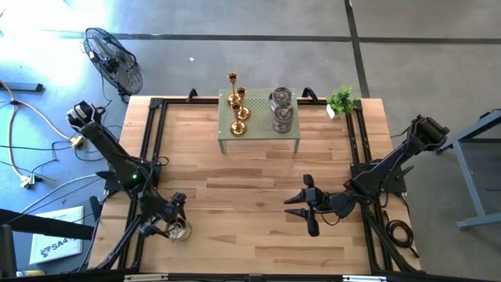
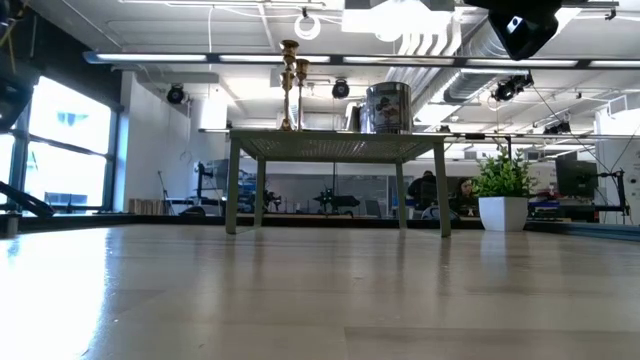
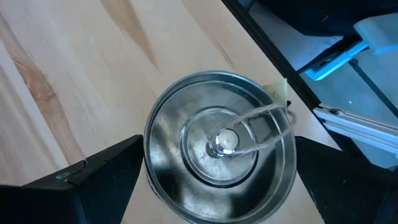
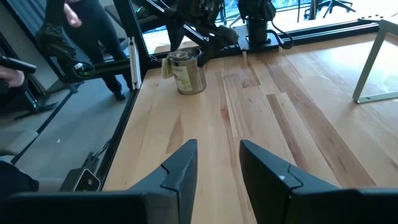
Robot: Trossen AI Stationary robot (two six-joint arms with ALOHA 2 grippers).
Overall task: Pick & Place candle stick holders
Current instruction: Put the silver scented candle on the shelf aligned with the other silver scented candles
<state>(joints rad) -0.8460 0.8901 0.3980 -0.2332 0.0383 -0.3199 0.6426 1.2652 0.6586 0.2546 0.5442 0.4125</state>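
Left pincer (image 1: pixel 177 227) spread wide around a silver jar (image 1: pixel 179 230) at the near-left corner of the table (image 1: pixel 258 188) — angled down over the open mouth, a dark finger (image 3: pixel 93 180) on each side of the rim, neither one clearly touching. Looks like a jar just set down or about to be gripped; cannot say which from this alone. Standing upright, a loop of twine and a small tag at its rim, close to the table's edge rail.

Right pincer (image 1: pixel 307 205) parked low over the near-right part of the table, narrow and holding nothing, pointed across toward the left arm — waiting, by the look of it.

Rest of the set up on the small green stand (image 1: pixel 258 141) at the far side: three gold candlesticks (image 1: pixel 237 106) of different heights in a row on its left half, two more silver jars (image 1: pixel 281 108) on its right half. Gold grouped with gold, silver with silver — so probably one jar parted from its pair, either heading back or freshly taken away. Little potted plant (image 1: pixel 341 99) off the stand's right end, no part of this.
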